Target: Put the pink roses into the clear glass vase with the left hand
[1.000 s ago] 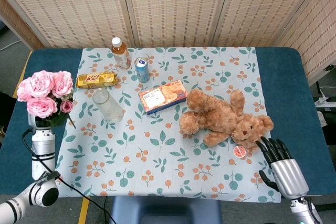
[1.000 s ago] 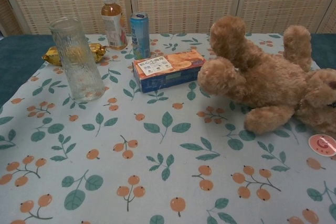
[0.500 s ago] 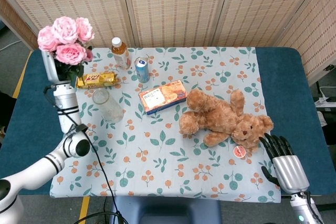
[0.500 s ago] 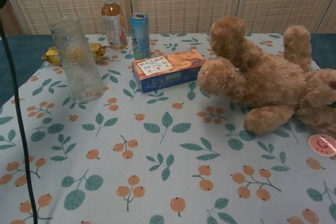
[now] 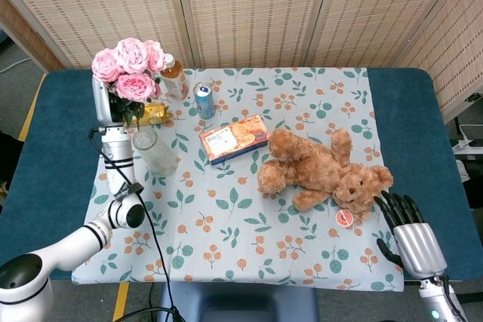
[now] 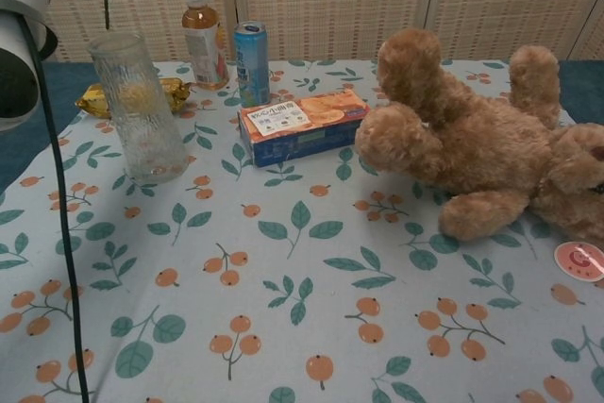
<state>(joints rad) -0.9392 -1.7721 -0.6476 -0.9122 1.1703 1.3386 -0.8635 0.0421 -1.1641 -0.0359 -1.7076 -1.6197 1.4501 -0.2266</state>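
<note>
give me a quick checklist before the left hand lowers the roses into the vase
1. Pink roses held by the left hand: ok, bouquet is up off the table.
2. Clear glass vase upright with an open mouth: ok, the chest view shows it standing.
3. Stems lined up over the vase mouth: not ok, the blooms sit behind and left of it in the head view.
4. Stem ends: cannot tell; only one thin stem shows in the chest view.
5. Neighbours near the vase: gold snack packet and tea bottle are close behind; watch them.
6. Right hand out of the way: ok, by the table's near right edge.
</note>
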